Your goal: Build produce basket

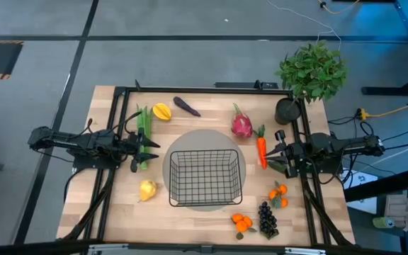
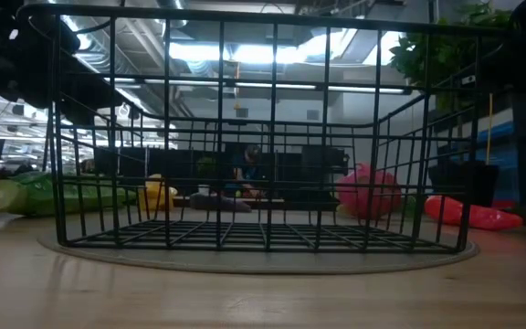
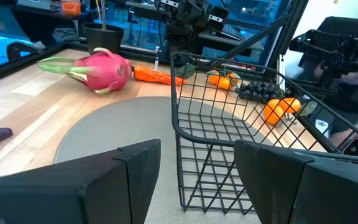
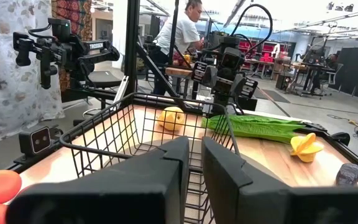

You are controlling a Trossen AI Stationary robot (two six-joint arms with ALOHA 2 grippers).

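High view, read from left to right. Left gripper [image 1: 139, 150] hovers at the table's [image 1: 190, 219] left side, its fingers parted with nothing between them (the left wrist view shows a wide gap between the two dark fingers [image 3: 110, 180]). Its tips sit just right of the long green stalks [image 1: 144, 127], which lie lengthwise just beside the left frame rail. A cut yellow fruit [image 1: 162, 111] lies just right of the stalks' far end, and a purple eggplant [image 1: 186, 106] lies further right near the far edge. A second yellow fruit [image 1: 148, 190] rests nearer the front, between the left gripper and the basket.

The basket [image 1: 205, 178] stands empty at the table's centre on a round grey mat [image 1: 205, 138], well apart from both grippers and midway between them.

Right of the basket, the pink dragon fruit [image 1: 241, 126] lies toward the far side, with the orange carrot [image 1: 261, 150] just beside it. Right gripper [image 1: 278, 151] hovers just right of the carrot, not touching it; its fingers are nearly closed and hold nothing (the right wrist view shows only a narrow slit between them). Small oranges [image 1: 279, 193] lie nearer the front, more oranges [image 1: 242, 223] near the front edge, and dark grapes [image 1: 267, 218] just right of those. A potted plant [image 1: 310, 74] stands at the far right corner.
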